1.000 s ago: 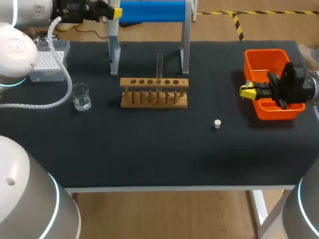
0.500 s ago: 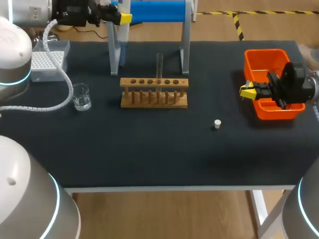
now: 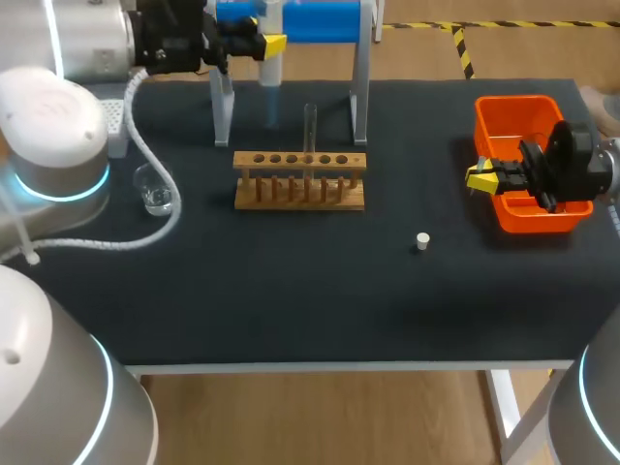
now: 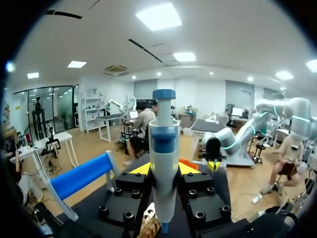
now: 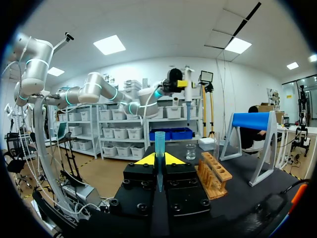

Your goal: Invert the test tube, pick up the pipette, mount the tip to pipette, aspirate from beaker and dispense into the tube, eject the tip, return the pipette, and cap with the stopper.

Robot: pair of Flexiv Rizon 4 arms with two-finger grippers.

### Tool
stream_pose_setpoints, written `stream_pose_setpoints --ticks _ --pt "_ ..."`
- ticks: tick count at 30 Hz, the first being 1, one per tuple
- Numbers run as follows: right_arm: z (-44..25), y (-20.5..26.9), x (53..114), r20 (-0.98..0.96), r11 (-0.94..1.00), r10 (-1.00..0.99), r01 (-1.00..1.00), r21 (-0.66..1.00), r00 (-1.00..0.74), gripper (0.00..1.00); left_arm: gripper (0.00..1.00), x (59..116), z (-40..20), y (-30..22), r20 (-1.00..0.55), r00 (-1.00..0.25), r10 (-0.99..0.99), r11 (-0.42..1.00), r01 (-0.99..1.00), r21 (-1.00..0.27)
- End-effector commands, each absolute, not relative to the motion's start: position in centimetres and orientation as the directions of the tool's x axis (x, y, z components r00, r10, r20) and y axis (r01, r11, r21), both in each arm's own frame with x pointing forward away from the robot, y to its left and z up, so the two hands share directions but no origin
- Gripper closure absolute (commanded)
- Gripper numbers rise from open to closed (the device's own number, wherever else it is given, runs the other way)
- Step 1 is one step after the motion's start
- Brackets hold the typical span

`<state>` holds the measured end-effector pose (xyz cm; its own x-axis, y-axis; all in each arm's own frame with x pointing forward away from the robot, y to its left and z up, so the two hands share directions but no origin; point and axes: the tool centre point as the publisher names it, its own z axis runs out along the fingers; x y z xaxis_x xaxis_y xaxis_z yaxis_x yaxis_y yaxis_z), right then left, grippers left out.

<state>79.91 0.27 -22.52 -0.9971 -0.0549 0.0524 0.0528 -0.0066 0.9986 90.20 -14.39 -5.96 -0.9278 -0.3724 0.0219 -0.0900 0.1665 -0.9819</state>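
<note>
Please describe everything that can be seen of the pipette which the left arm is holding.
The pipette looks like white plastic, with a blue band on its upper body and a blue button on a thin stem on top; it narrows downward. It stands upright in the air, clamped from both sides inside the left gripper. Nothing else touches it.

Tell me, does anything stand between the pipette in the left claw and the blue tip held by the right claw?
Nothing visible does. Seen from the right claw, the pipette shows freely in the air beyond the tip. The wooden rack and the blue-topped stand lie off to one side.
</note>
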Motion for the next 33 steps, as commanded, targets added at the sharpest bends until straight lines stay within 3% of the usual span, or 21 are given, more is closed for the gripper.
stream_pose_setpoints --ticks 1,33 --pt "-22.5 0.3 79.8 0.052 -0.005 -0.053 0.052 0.999 -0.997 1.0 1.0 89.8 -6.2 -15.3 0.004 -0.928 -0.372 0.12 -0.052 -0.991" --pt "-22.5 0.3 79.8 0.052 -0.005 -0.053 0.052 0.999 -0.997 1.0 1.0 88.4 -5.8 -20.6 0.015 -0.939 -0.344 0.122 -0.061 -0.991"
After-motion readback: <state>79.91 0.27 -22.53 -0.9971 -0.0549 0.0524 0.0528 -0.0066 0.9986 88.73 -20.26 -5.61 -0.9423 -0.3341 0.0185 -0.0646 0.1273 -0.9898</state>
